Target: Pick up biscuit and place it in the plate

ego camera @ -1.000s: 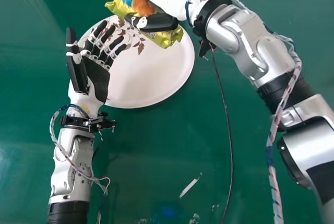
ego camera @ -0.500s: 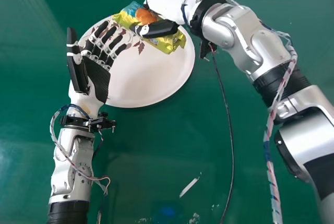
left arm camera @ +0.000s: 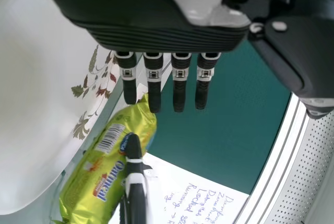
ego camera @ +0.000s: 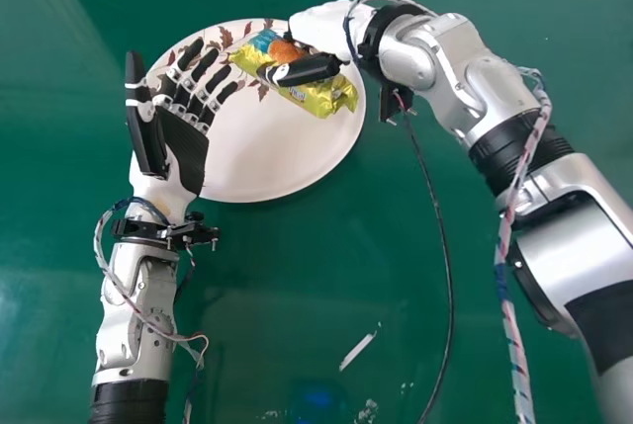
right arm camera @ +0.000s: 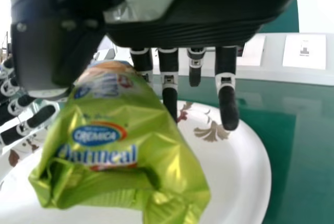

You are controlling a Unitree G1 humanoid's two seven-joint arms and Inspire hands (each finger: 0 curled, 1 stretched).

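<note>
One biscuit packet (ego camera: 326,100): yellow-green, with blue and orange at one end, over the far right part of the plate; whether it touches the plate, I cannot tell.
Right hand (ego camera: 309,69): partly closed, packet pinched between thumb and fingers.
Left hand (ego camera: 184,152): wide open and holding nothing, palm up, fingers straight over the plate's left edge.
Plate (ego camera: 267,162): white, leaf pattern near its rim, on the green counter (ego camera: 297,286).
</note>
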